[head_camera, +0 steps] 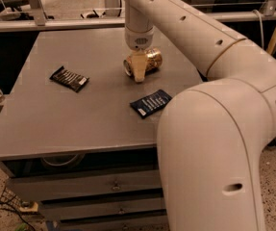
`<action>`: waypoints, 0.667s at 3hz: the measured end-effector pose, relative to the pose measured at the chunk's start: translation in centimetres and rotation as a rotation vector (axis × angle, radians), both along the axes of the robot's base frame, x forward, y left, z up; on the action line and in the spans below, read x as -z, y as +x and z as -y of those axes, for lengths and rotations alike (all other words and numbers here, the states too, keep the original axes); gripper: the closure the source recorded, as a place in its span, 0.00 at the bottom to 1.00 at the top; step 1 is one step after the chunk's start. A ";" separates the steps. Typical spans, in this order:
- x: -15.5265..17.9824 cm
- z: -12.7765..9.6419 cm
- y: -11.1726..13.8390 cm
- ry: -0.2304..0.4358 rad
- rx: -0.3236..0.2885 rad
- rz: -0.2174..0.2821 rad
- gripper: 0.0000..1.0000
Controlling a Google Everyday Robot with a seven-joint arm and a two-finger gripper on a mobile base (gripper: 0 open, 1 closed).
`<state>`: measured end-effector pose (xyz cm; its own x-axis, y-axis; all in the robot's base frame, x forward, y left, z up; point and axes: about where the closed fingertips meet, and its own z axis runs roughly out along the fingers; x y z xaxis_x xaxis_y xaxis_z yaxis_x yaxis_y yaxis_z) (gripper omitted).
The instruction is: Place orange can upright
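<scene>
The orange can (149,60) lies on its side near the back middle of the grey table (56,119), its silver top rim facing left. My gripper (139,67) comes straight down from the arm and sits right on the can, its tan tip in front of the can's left half. The can rests on the table.
A dark snack wrapper (69,78) lies at the left of the table. A dark blue wrapper (150,103) lies just in front of the can. My arm's large white housing (214,148) covers the table's right front corner. Drawers sit under the table.
</scene>
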<state>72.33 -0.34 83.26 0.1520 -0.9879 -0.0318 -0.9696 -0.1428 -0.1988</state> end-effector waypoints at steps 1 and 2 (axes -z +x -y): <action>-0.2 0.0 0.0 0.000 0.000 0.000 0.72; -0.2 0.0 0.0 0.000 0.000 0.000 0.96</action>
<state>72.33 -0.34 83.43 0.1521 -0.9878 -0.0321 -0.9696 -0.1428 -0.1988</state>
